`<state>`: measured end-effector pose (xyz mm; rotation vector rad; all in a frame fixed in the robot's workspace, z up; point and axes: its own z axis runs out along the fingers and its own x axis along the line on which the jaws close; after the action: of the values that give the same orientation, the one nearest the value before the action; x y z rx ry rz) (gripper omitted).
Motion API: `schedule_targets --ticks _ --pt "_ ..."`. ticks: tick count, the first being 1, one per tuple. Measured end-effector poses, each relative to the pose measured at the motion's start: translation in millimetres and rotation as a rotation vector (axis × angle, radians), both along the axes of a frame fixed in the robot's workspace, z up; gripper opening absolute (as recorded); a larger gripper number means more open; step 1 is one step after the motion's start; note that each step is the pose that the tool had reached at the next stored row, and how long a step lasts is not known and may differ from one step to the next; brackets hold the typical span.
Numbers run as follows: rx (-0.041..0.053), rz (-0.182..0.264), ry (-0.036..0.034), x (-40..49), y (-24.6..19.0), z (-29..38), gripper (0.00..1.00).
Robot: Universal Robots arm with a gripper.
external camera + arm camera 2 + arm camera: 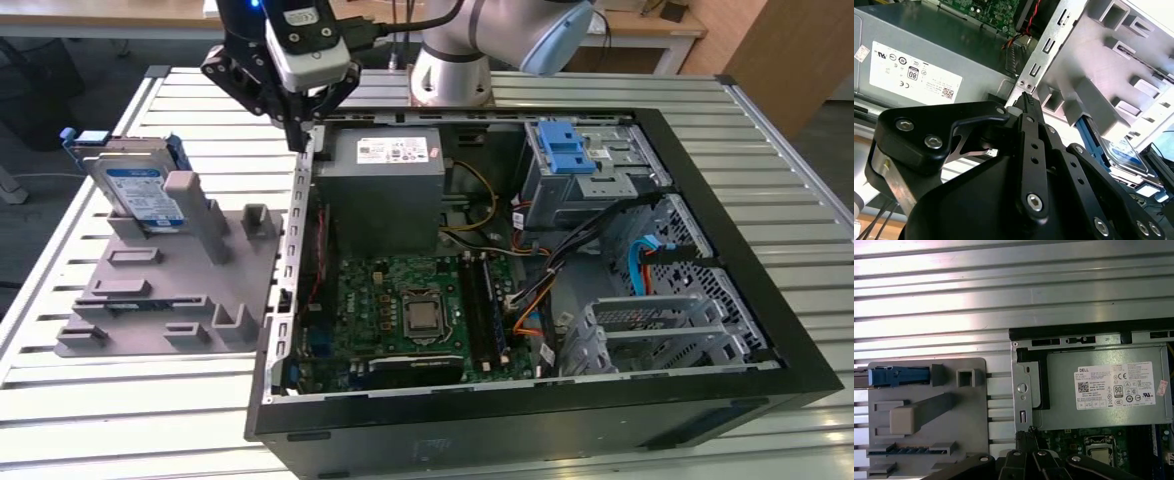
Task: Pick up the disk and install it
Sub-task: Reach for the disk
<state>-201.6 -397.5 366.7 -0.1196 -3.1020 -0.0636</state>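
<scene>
Hand (1026,98) apparently pinched closed (empty), by case wall (298,235), disk (142,195) upright in grey fixture (147,300), well apart.

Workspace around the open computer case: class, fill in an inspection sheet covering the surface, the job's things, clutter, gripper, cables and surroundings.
Surface: slatted metal table carrying the open computer case and a grey holder.
Job's things: disk stands upright in the grey holder, outside the case, untouched.
Clutter: nothing seen.
Gripper: gripper shut, holding nothing, over the case's edge beside the power supply.
Cables: bundled wires and blue cables inside the case.
Surroundings: wooden furniture beyond the table.
</scene>
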Motion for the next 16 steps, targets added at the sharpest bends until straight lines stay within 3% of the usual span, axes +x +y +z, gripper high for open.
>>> schedule_targets --ticks 16 --pt "0.0002 0.000 0.0016 -6.9 0.1 -0.9 0.11"
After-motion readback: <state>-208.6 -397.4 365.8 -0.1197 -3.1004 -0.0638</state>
